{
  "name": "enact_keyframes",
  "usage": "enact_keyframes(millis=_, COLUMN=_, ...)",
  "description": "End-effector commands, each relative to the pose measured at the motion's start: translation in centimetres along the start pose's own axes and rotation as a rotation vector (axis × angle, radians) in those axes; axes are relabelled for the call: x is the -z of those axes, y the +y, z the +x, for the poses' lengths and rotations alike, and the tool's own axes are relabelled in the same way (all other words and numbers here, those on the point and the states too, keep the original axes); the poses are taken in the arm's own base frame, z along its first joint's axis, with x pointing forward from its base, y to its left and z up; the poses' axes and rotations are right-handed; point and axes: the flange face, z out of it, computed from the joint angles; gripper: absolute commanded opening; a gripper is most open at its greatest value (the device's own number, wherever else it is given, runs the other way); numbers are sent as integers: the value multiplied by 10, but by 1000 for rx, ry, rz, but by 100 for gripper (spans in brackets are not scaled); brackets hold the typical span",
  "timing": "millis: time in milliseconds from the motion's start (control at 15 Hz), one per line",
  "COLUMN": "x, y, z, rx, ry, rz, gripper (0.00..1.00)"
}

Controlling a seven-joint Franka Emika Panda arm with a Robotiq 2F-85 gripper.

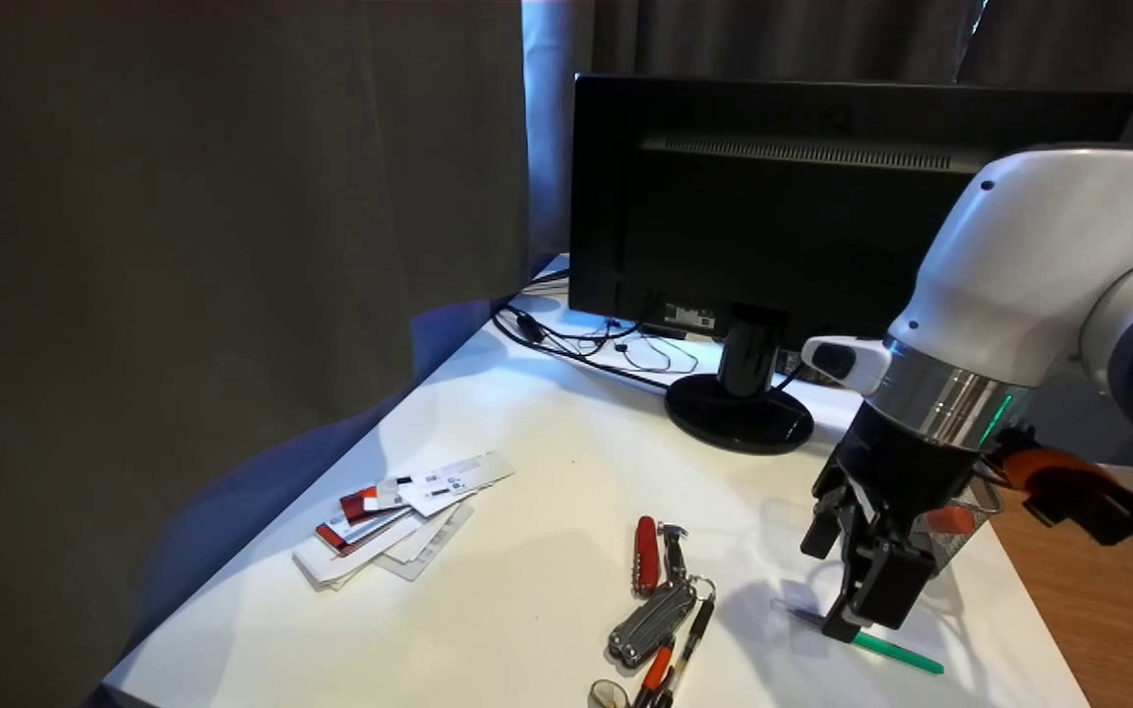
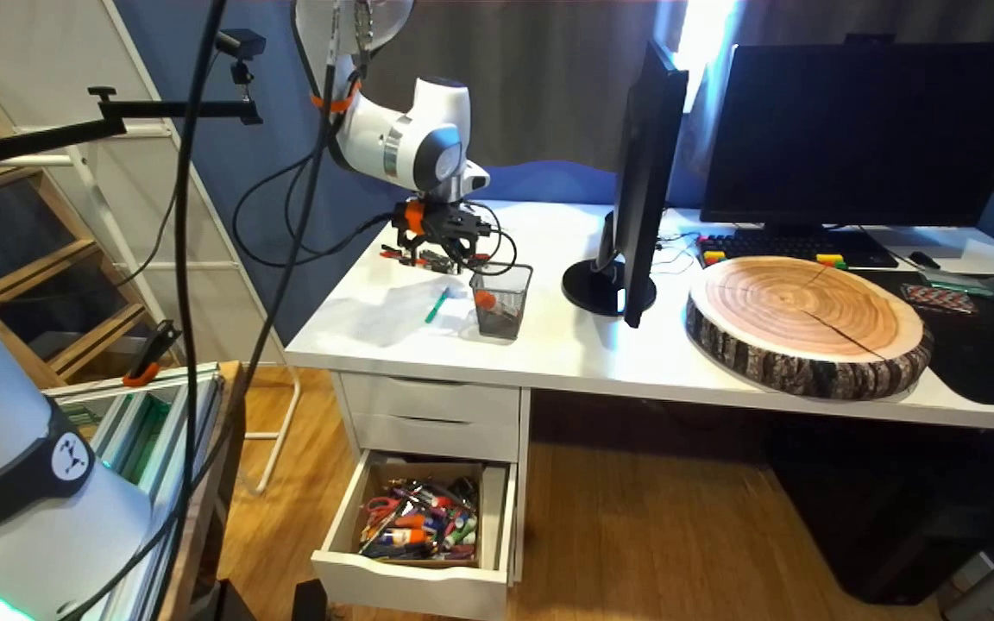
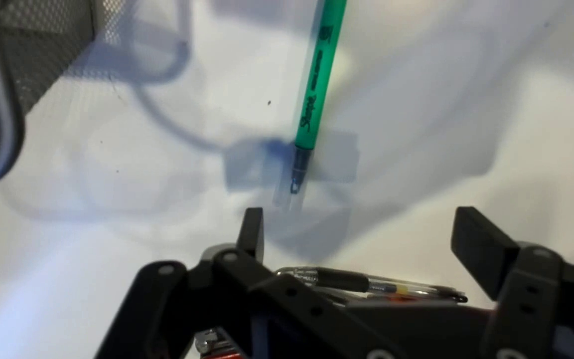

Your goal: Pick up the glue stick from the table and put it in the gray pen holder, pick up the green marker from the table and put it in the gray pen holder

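Observation:
The orange glue stick (image 2: pixel 486 299) is inside the gray pen holder (image 2: pixel 504 323), seen through its mesh. It also shows orange in an exterior view (image 1: pixel 950 519). The holder stands on the white table (image 1: pixel 488 629). Its corner and rim show at the upper left of the wrist view (image 3: pixel 43 40). The green marker (image 3: pixel 321 75) lies flat on the table beside the holder, also in both exterior views (image 1: pixel 897 653) (image 2: pixel 437 306). My gripper (image 3: pixel 364 227) is open and empty above the table. In the wrist view the marker's dark end lies ahead of the fingertips, nearer the left one.
A red pocket knife (image 1: pixel 646 556), a gray multi-tool (image 1: pixel 653 624) and black pens (image 1: pixel 692 629) lie near the gripper. Cards (image 1: pixel 399 516) lie farther off. A monitor on a black base (image 1: pixel 739 413) stands behind. A wood slice (image 2: pixel 808 302) lies beyond it.

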Motion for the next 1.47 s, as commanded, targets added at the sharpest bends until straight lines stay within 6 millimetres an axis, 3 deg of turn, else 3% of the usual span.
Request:
enact_keyframes(millis=0, x=-17, y=7, z=9, rx=16, ry=-23, rz=32, gripper=91)
enact_keyframes(millis=133, x=-23, y=9, z=10, rx=23, ry=-32, rz=40, gripper=88)
enact_keyframes(millis=267, x=-29, y=10, z=11, rx=35, ry=-36, rz=52, gripper=97)
enact_keyframes(millis=467, x=-35, y=11, z=12, rx=49, ry=-49, rz=58, gripper=100)
enact_keyframes(millis=533, x=-36, y=11, z=13, rx=53, ry=-52, rz=59, gripper=92)
enact_keyframes(millis=600, x=-37, y=12, z=13, rx=55, ry=-53, rz=62, gripper=75)
enact_keyframes(millis=1267, x=-41, y=16, z=12, rx=66, ry=-66, rz=63, gripper=6)
enact_keyframes(millis=1400, x=-41, y=17, z=12, rx=68, ry=-64, rz=62, gripper=46)
